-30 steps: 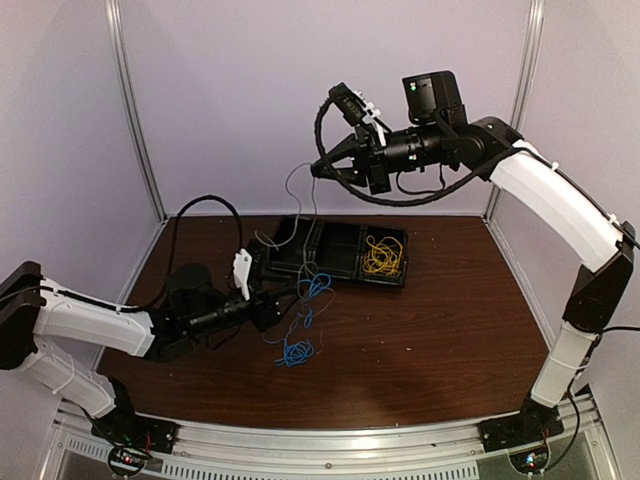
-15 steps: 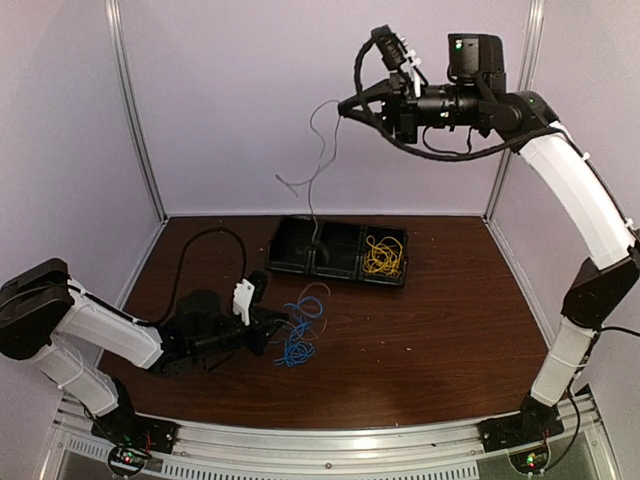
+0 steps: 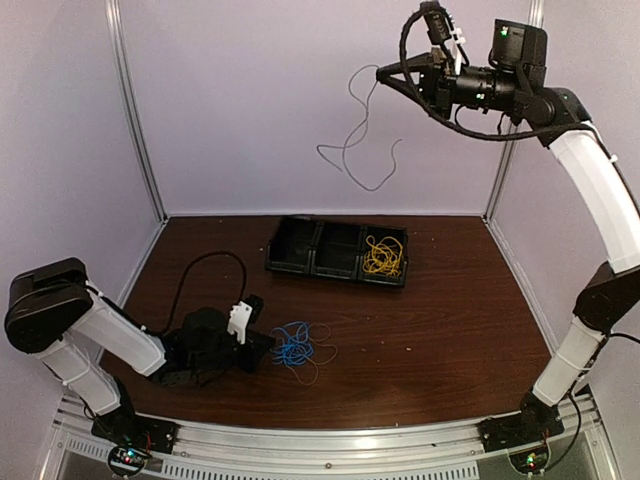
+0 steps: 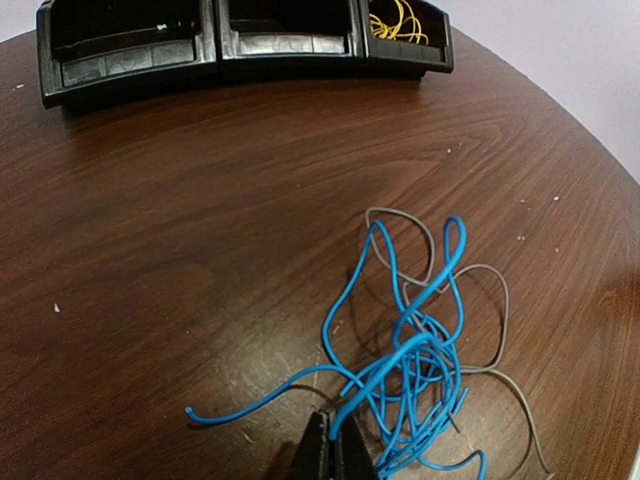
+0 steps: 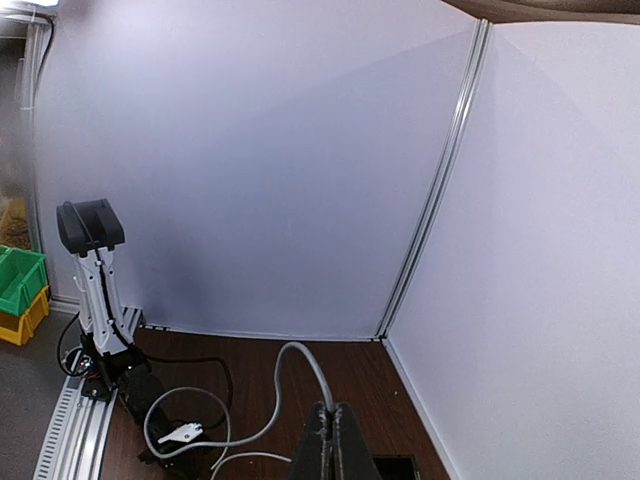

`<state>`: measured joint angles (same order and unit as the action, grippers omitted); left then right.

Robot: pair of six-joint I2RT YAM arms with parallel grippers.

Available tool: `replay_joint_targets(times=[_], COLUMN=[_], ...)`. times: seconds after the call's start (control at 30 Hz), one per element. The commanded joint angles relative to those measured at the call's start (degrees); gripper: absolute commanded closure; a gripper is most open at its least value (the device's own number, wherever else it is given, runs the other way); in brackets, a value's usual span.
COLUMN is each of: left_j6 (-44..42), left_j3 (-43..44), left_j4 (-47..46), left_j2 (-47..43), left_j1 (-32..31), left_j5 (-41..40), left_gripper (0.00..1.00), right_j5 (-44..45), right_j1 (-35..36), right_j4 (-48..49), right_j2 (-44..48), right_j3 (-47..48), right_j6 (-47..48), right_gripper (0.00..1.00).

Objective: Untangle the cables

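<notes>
The blue cable (image 4: 410, 340) is a thin, bendy tangle of loops. It lies on the brown, wood-grain tabletop (image 4: 200, 250), in front of the black plastic tray (image 4: 130, 60). The left end effector (image 4: 333, 440) pinches one blue strand at the tangle's edge. The right end effector (image 5: 335, 420) pinches a smooth grey cable (image 5: 277, 390) high above the tray. A curly yellow cable (image 3: 383, 255) sits in the tray's right box.

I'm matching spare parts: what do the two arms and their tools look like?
Left arm and right arm: white shells, black joints, thick black cables looping alongside. Left tool and right tool: black, tapered; a white plastic piece near each wrist.
</notes>
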<state>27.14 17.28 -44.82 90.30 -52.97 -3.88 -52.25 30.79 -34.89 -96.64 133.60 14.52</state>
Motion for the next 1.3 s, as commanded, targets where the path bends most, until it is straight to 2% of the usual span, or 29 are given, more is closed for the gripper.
replay_joint_targets(times=[0.0,0.17,0.33,0.83,1.27], left_j6=[0.0,0.8,0.9,2.4,2.5], left_j3=[1.3,-0.9,-2.9,-7.4,-8.3], left_j4=[-0.7,0.4,3.9,15.4,18.8], left_j2=[-3.7,-10.9,-19.3,-38.9,-42.7], left_j1=[0.2,0.0,-0.2,-0.2,-0.2], left_j5=[-0.1,-1.6,-4.4,-12.1,-14.0], left_gripper=[0.92,0.58,0.43,0.43,0.43], right_j5=[1.1,3.6,5.8,8.2,10.4], right_j1=[-0.3,-0.5,-1.1,-6.2,-8.5], right_j4=[3.3,7.3,11.4,16.4,16.5], right_j2=[-0.3,-0.7,-4.0,-22.2,-31.7], right_j3=[-7.3,-15.6,-20.5,-17.0,-13.8], right_j6=[-1.2,-0.6,-0.7,-3.4,-3.8], right_gripper=[1.0,1.0,1.0,1.0,1.0])
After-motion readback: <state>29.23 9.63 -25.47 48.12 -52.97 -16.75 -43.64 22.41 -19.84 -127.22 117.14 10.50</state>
